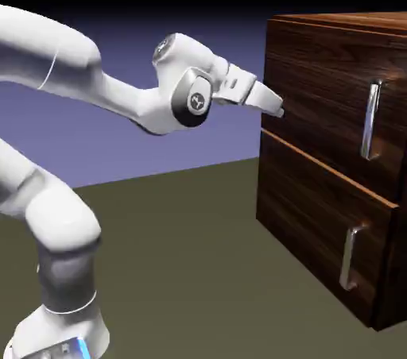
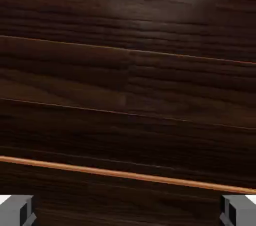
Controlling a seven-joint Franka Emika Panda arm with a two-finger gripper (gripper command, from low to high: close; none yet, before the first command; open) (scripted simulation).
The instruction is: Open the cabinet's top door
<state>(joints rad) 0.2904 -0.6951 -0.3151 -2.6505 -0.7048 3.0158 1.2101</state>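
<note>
The top door (image 1: 326, 103) is the upper and taller of two dark wood panels on the front of the cabinet (image 1: 334, 167), which stands at the right side of the tabletop (image 1: 183, 254); it appears shut, flush with the cabinet front. The gripper (image 1: 277, 106) is held roughly level, pointed at the cabinet, with its jaws spread wide and nothing between them. In the hand view only the two finger tips (image 2: 17, 210) are seen, far apart at the bottom corners, and the rest of the picture is filled by streaked wood crossed by a thin orange line (image 2: 125, 174), probably the seam between the two panels. In the exterior view the tips are seen near the cabinet's left edge, close to the wood; whether they touch it cannot be told. The long silver handle (image 1: 370, 121) of the top door lies well away from the gripper, toward the right side of the panel, and does not show in the hand view at all. The main risk is judged to be a straight push forward, by which bare wood would be struck and nothing grasped. A sideways move made too close to the panel could scrape the tips along it. The shorter lower handle (image 1: 349, 258) could be taken by mistake if the hand were lowered past the seam, and the wrong panel would then be opened.
</note>
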